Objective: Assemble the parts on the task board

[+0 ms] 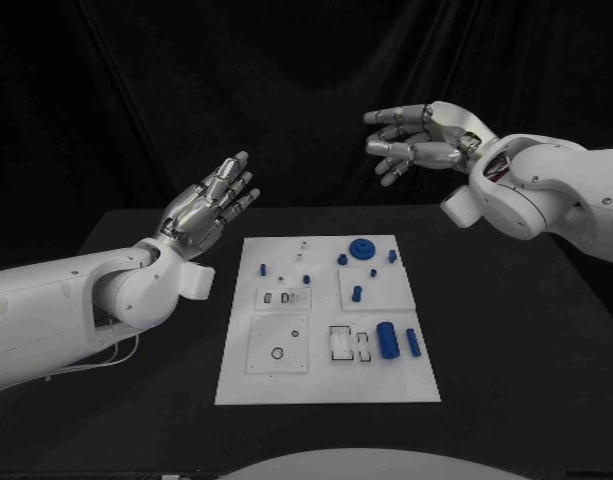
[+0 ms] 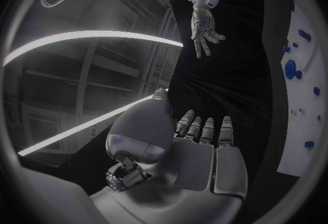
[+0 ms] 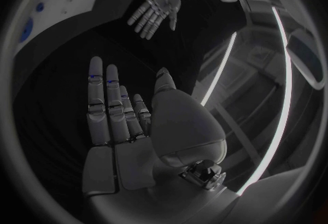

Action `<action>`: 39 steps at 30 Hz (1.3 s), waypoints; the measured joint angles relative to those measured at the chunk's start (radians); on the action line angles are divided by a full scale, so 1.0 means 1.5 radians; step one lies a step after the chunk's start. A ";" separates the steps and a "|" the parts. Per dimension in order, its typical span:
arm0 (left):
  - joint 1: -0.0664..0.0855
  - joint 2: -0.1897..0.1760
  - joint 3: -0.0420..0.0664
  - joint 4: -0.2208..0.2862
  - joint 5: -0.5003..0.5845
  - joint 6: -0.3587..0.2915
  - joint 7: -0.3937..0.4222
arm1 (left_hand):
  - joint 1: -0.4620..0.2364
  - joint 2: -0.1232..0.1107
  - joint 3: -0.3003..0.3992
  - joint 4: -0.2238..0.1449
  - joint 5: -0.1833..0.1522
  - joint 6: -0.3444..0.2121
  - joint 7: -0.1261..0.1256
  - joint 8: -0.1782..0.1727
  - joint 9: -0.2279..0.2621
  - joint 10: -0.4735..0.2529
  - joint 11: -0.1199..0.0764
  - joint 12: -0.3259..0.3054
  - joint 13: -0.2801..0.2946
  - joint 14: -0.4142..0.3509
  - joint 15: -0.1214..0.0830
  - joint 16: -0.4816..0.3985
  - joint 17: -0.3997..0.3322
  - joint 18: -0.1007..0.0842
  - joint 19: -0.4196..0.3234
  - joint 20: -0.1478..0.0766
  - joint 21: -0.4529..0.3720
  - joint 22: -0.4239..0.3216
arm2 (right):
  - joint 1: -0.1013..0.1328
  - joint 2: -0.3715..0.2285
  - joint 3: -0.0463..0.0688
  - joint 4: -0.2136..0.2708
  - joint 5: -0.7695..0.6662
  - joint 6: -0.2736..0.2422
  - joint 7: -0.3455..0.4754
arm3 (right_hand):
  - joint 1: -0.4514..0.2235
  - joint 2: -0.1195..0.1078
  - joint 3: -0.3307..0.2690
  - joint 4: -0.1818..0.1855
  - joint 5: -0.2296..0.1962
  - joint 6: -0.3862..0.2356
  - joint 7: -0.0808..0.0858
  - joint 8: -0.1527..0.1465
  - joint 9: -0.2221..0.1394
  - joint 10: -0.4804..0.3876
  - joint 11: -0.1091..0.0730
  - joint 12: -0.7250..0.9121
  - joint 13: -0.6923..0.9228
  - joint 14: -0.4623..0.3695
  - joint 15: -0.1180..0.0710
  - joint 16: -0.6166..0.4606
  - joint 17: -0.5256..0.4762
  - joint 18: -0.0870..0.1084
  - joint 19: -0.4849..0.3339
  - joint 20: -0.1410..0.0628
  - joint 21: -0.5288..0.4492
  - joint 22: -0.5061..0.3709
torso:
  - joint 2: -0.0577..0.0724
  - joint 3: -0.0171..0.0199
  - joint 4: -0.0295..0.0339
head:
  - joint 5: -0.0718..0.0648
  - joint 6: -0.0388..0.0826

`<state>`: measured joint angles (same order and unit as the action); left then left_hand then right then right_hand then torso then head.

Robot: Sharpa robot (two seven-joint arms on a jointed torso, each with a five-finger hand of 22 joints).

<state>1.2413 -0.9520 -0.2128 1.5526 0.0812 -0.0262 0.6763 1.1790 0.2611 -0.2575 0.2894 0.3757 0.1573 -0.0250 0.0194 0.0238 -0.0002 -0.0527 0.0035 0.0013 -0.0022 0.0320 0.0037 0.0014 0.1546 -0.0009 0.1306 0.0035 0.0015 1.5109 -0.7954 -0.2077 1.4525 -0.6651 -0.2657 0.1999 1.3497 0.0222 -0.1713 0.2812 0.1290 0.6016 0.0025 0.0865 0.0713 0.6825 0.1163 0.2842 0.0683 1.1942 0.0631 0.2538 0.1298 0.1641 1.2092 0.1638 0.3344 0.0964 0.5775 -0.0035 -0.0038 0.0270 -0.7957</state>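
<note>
Hovering above the far part of the black table (image 1: 537,350), both hands are raised off the surface and hold nothing. The left hand (image 1: 208,205) sits over the table's far left edge with its fingers stretched out straight and slightly apart, palm facing inward. The right hand (image 1: 424,135) hangs higher, beyond the table's far right side, with its fingers apart and loosely bent; in the right wrist view they look nearly straight.

The white task board (image 1: 328,385) lies flat in the middle of the table, between the two arms and well apart from both hands. Small blue parts rest on its right half: a round gear-like piece (image 1: 360,247) near the far edge, a thick cylinder (image 1: 388,339) and a thinner rod (image 1: 413,343) side by side nearer the robot, and several little pegs (image 1: 358,294) scattered between them.
</note>
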 measured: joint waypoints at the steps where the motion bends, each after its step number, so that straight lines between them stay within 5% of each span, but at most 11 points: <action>1: 0.001 -0.004 0.000 0.002 -0.001 0.000 0.000 | 0.000 0.000 0.000 0.000 0.000 0.000 0.000 0.000 0.000 0.000 0.002 0.000 0.000 0.001 0.002 0.000 0.000 0.000 0.000 0.000 0.000 0.000 | 0.001 0.007 0.000 -0.004 -0.045 0.005 -0.010 | -0.014 -0.027 0.037 0.005 -0.015 0.055 -0.013 0.012 0.008 0.031 -0.012 0.000 0.001 0.046 -0.017 0.013 0.009 0.000 0.042 -0.017 0.010 0.003 | 0.002 -0.0005 0.0006 | 0.001 0.000; 3: 0.002 -0.012 0.000 0.003 -0.002 0.001 0.000 | 0.004 0.004 0.001 0.001 0.000 0.000 0.000 0.000 0.000 0.000 0.002 0.000 0.000 0.000 0.005 0.000 0.000 0.000 0.001 0.006 0.000 0.000 | 0.003 0.025 0.000 -0.011 -0.153 0.018 -0.031 | -0.017 -0.043 0.084 0.002 -0.011 0.105 -0.031 0.021 0.015 0.081 -0.031 0.000 0.002 0.108 -0.040 0.028 0.024 0.001 0.099 -0.039 0.023 0.008 | 0.006 -0.0015 0.0022 | 0.003 0.000; 5: 0.003 -0.015 0.000 0.002 -0.003 0.002 0.000 | 0.004 0.004 0.002 0.002 0.003 -0.001 0.001 0.000 0.000 0.000 0.009 0.000 0.000 0.001 0.015 0.000 0.000 0.000 -0.001 0.012 0.000 0.000 | 0.004 0.038 0.000 -0.017 -0.246 0.029 -0.044 | 0.010 -0.043 0.109 -0.015 0.037 0.133 -0.043 0.027 0.022 0.120 -0.047 0.000 0.003 0.143 -0.055 0.038 0.036 0.011 0.132 -0.055 0.032 0.012 | 0.011 -0.0027 0.0039 | 0.003 0.001; 8: 0.005 -0.015 0.000 0.000 -0.004 0.004 0.000 | 0.007 0.007 0.002 0.002 0.006 -0.001 0.004 0.000 0.000 0.000 0.014 0.000 0.000 0.002 0.022 0.000 0.000 0.000 0.001 0.018 0.000 0.000 | 0.003 0.062 0.000 -0.032 -0.399 0.048 -0.062 | 0.054 -0.048 0.142 -0.048 0.071 0.155 -0.038 0.020 0.030 0.172 -0.054 -0.031 -0.001 0.178 -0.068 0.054 0.068 0.011 0.167 -0.074 0.054 0.026 | 0.016 -0.0035 0.0056 | 0.001 0.002; 14: 0.006 -0.014 0.000 -0.007 -0.006 0.012 0.000 | 0.010 0.010 0.002 0.002 0.010 0.000 0.005 0.000 0.000 0.000 0.018 0.000 0.000 0.002 0.027 0.000 0.000 0.000 -0.001 0.025 0.000 0.000 | -0.011 0.094 0.000 -0.053 -0.611 0.081 -0.082 | 0.067 -0.061 0.172 -0.058 0.050 0.190 -0.021 0.007 0.044 0.235 -0.058 -0.081 -0.002 0.181 -0.077 0.126 0.135 0.011 0.168 -0.075 0.120 0.079 | 0.024 -0.0045 0.0099 | -0.007 0.000; 17: 0.006 -0.013 0.000 -0.007 -0.006 0.017 0.000 | 0.014 0.010 0.002 0.002 0.013 0.002 0.007 0.000 0.000 0.000 0.018 0.000 0.000 0.001 0.030 0.000 0.000 0.000 0.001 0.027 0.000 0.000 | -0.021 0.103 0.000 -0.059 -0.671 0.092 -0.091 | 0.055 -0.072 0.184 -0.057 0.047 0.197 -0.018 -0.005 0.049 0.254 -0.064 -0.105 0.000 0.181 -0.082 0.183 0.181 0.009 0.167 -0.080 0.237 0.205 | 0.028 -0.0052 0.0157 | -0.017 0.000; 21: 0.006 -0.013 0.000 -0.007 -0.007 0.023 0.000 | 0.016 0.010 0.004 0.000 0.018 0.005 0.010 0.000 0.000 -0.001 0.023 0.000 0.000 0.002 0.031 0.000 0.000 0.000 0.000 0.031 0.000 0.000 | -0.032 0.111 0.000 -0.061 -0.716 0.102 -0.101 | 0.052 -0.083 0.194 -0.071 0.049 0.195 -0.029 -0.011 0.055 0.193 -0.062 -0.140 0.003 0.136 -0.078 0.220 0.218 -0.001 0.096 -0.078 0.247 0.211 | 0.033 -0.0053 0.0211 | -0.026 0.004; 26: 0.006 -0.012 0.000 -0.011 -0.012 0.030 0.000 | 0.022 0.011 0.006 0.002 0.023 0.005 0.010 0.000 0.000 -0.001 0.023 0.000 0.000 0.001 0.035 0.000 0.000 0.000 0.001 0.032 0.000 0.000 | -0.044 0.116 0.000 -0.070 -0.747 0.112 -0.118 | 0.052 -0.083 0.202 -0.089 0.069 0.176 -0.031 -0.011 0.058 0.182 -0.060 -0.124 0.016 0.121 -0.076 0.262 0.245 -0.001 0.076 -0.074 0.321 0.298 | 0.039 -0.0049 0.0263 | -0.033 0.007; 35: 0.006 -0.006 0.000 -0.019 -0.019 0.041 0.001 | 0.024 0.014 0.006 0.002 0.028 0.007 0.016 0.000 0.000 0.001 0.025 0.000 0.000 0.002 0.041 0.000 0.000 0.000 0.001 0.037 0.000 0.000 | -0.068 0.130 0.000 -0.097 -0.777 0.121 -0.139 | 0.044 -0.085 0.204 -0.095 0.061 0.170 -0.025 -0.011 0.063 0.184 -0.058 -0.112 0.026 0.114 -0.078 0.294 0.261 0.000 0.071 -0.074 0.403 0.401 | 0.039 -0.0053 0.0250 | -0.025 0.001; 39: 0.006 -0.004 0.000 -0.023 -0.021 0.047 0.001 | 0.029 0.015 0.009 0.001 0.034 0.007 0.017 0.000 0.000 0.001 0.025 0.000 0.000 0.002 0.041 0.000 0.000 0.000 0.001 0.042 0.000 0.000 | -0.080 0.140 0.000 -0.112 -0.785 0.121 -0.143 | 0.039 -0.080 0.205 -0.096 0.057 0.172 -0.019 -0.011 0.065 0.177 -0.055 -0.112 0.027 0.114 -0.078 0.301 0.264 -0.011 0.080 -0.075 0.441 0.450 | 0.038 -0.0057 0.0245 | -0.023 -0.003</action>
<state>1.2499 -0.9582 -0.2133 1.5180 0.0501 0.0441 0.6771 1.2229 0.2831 -0.2447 0.2910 0.4270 0.1682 0.0002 0.0194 0.0236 0.0019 -0.0154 0.0035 0.0015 0.0005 0.0935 0.0037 0.0009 0.1545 0.0009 0.1932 0.0035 0.0017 1.3907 -0.5860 -0.2079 1.2844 -1.8425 -0.0843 -0.0151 1.4089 -0.0985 0.1355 0.1377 0.2150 0.8592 -0.0261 0.0697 0.1696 0.9480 0.0337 0.1162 0.1086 1.3656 -0.0544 0.7054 0.5257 0.1472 1.3293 0.0517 0.9961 0.7715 0.6348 -0.0121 0.0329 -0.0072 -0.7996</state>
